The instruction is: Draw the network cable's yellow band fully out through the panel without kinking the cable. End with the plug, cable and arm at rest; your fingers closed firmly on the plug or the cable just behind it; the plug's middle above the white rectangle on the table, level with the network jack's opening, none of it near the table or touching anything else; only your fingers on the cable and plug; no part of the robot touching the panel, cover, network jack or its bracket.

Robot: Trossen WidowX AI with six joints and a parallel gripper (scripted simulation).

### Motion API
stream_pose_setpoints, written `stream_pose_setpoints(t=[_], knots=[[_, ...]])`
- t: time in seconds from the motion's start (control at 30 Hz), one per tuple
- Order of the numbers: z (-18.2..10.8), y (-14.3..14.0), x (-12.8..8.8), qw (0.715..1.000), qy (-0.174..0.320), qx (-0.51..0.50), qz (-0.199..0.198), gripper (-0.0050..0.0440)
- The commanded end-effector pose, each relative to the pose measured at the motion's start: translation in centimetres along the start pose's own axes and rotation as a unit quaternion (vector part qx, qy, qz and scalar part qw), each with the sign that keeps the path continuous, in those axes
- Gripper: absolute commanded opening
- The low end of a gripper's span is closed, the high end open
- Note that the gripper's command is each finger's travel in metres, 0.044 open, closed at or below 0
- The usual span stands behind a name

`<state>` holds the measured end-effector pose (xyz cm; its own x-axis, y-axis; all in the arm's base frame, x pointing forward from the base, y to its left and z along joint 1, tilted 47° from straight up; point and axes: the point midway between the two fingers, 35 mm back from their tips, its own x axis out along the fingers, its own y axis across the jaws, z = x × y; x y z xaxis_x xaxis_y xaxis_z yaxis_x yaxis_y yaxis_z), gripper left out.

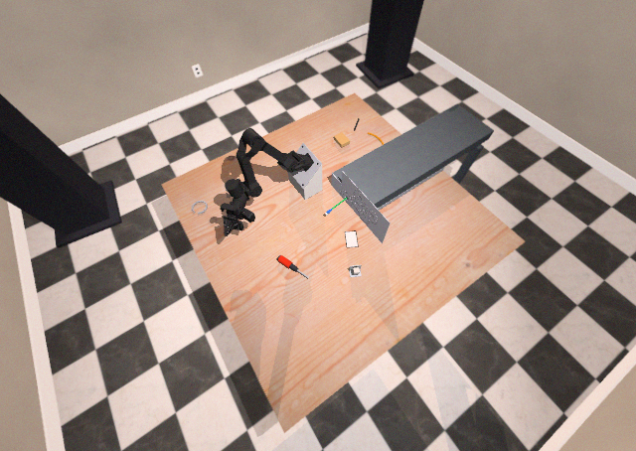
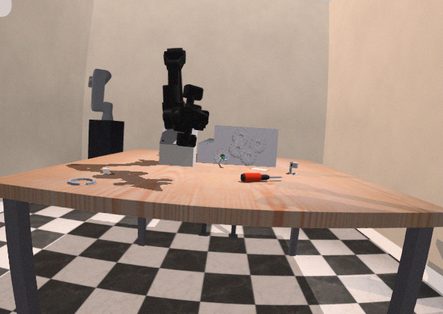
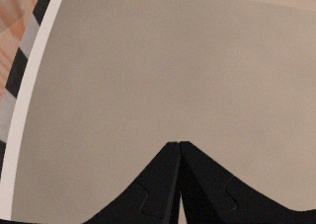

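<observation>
The claw [image 3: 180, 145] is sitting fully closed with nothing between its fingertips, and the wrist view is looking past them at a bare wall and a strip of floor, so it is pointing away from the work. The arm [image 1: 245, 179] is folded back on its grey pedestal [image 1: 308, 179], well apart from the cable.

Nearest the exterior camera, a grey split ring [image 2: 81, 181] and a red-handled screwdriver [image 2: 255, 177] are lying on the table [image 2: 214, 203]; neither is needed, and the screwdriver is lying on the near side of the goal area, so the approach should be keeping above it.

Further in, the white rectangle [image 1: 351, 238] is lying just in front of the panel [image 1: 366, 211], with the network jack [image 1: 355, 270] on its small bracket beside it.

Further still, the plug [image 1: 326, 213] is hanging from a short length of green cable [image 1: 337, 206] that is coming out of the panel face, near the table. The yellow band is lying on the table behind the panel.

The step in hand is the reach and grasp. Doing it well probably means:
- opening the claw before descending;
- coming in from the open side, away from the panel;
- closing on the plug or the cable just behind it, without the fingers touching the panel;
- pulling straight along the cable's exit line, slowly, so no bend is sharpening into a kink.
</observation>
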<state>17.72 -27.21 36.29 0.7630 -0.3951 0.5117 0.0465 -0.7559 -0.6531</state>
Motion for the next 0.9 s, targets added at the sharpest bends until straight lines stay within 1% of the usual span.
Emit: stream_pose_setpoints(t=[0.0,0.53,0.67,0.87], knots=[[-0.2,-0.7,0.1,1.000,0.002,-0.006,-0.007,0.0000],[-0.2,-0.7,0.1,1.000,0.002,-0.006,-0.007,0.0000],[0.2,-0.7,0.6,1.000,-0.002,0.017,-0.006,0.0096],[2.4,-0.2,1.9,0.995,-0.023,0.098,0.014,0.0240]])
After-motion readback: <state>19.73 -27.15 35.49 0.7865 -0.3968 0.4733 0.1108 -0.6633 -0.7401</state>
